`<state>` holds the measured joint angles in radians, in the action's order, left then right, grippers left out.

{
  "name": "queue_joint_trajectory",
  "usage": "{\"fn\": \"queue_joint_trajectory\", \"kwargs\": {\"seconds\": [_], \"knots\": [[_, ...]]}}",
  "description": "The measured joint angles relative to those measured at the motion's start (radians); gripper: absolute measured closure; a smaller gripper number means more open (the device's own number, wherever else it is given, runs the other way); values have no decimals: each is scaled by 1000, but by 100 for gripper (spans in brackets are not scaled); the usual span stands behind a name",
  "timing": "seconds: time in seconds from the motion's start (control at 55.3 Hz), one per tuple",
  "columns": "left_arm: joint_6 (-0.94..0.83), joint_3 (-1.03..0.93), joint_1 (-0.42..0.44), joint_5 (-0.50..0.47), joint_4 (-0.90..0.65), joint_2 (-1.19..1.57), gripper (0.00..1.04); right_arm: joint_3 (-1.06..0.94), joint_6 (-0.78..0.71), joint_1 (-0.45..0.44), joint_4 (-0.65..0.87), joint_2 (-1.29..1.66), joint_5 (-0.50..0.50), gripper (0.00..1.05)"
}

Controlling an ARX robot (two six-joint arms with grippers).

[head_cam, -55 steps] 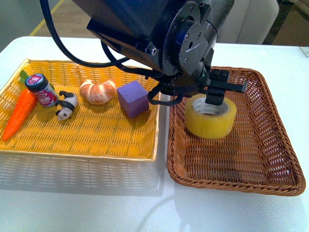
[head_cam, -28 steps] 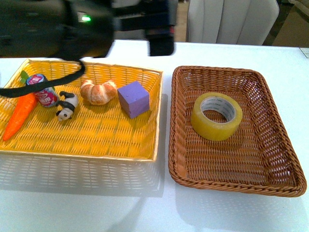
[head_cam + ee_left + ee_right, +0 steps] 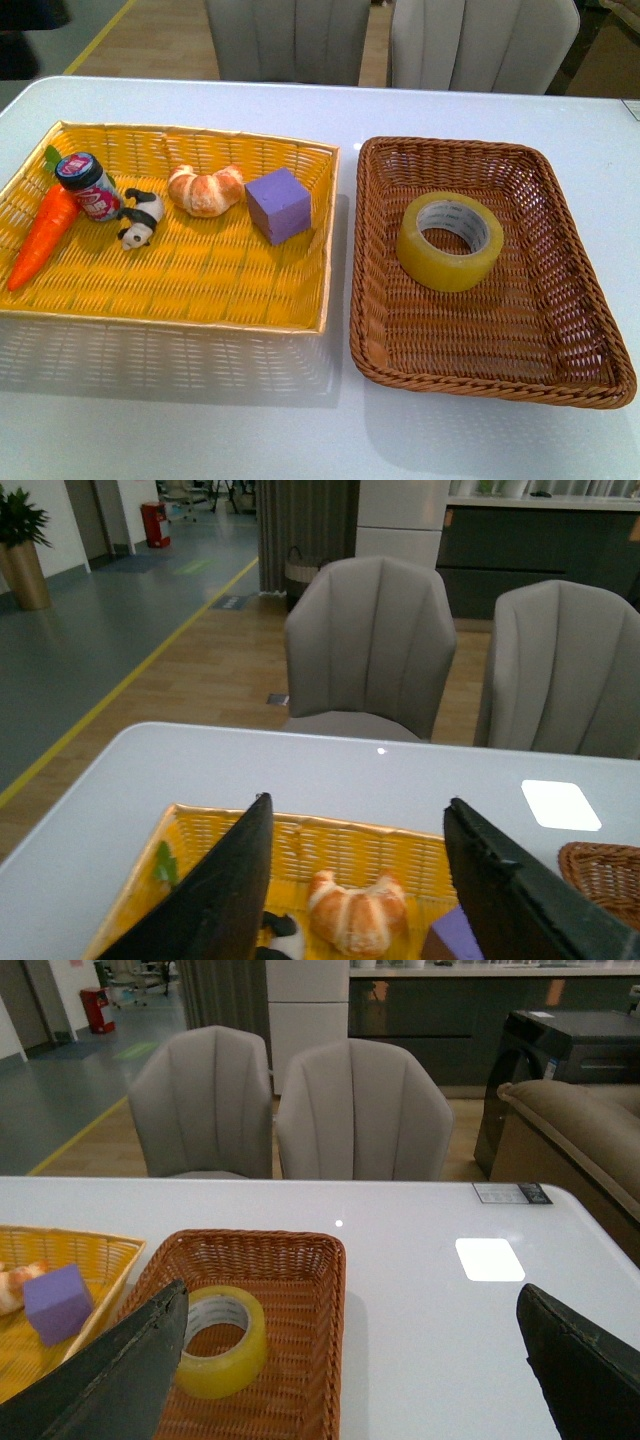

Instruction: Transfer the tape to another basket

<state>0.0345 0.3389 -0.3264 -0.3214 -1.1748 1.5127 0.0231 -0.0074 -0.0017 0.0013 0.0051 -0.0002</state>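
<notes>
1. On the left I see the yellow woven tray holding a toy carrot, a small can, a panda figure, a croissant and a purple cube; I judge none of these needs touching.
2. My left gripper hangs above that tray, jaws about half open, nothing between them.
3. The tape lies flat inside the brown wicker basket, toward its far half, free of the walls. I read the move as done.
4. My right gripper hovers high on the near side of the basket, jaws wide apart and empty.
5. To finish well, I would keep both arms high and clear of the white surface, so nothing nudges the roll.
</notes>
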Motion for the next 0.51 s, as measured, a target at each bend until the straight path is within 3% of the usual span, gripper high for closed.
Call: {"fn": "queue_joint_trajectory", "kwargs": {"seconds": [0.235, 0.506], "knots": [[-15, -151, 95, 100, 57, -195, 103, 0, 0, 0, 0, 0, 0, 9], [-21, -246, 176, 173, 180, -412, 103, 0, 0, 0, 0, 0, 0, 9]]}}
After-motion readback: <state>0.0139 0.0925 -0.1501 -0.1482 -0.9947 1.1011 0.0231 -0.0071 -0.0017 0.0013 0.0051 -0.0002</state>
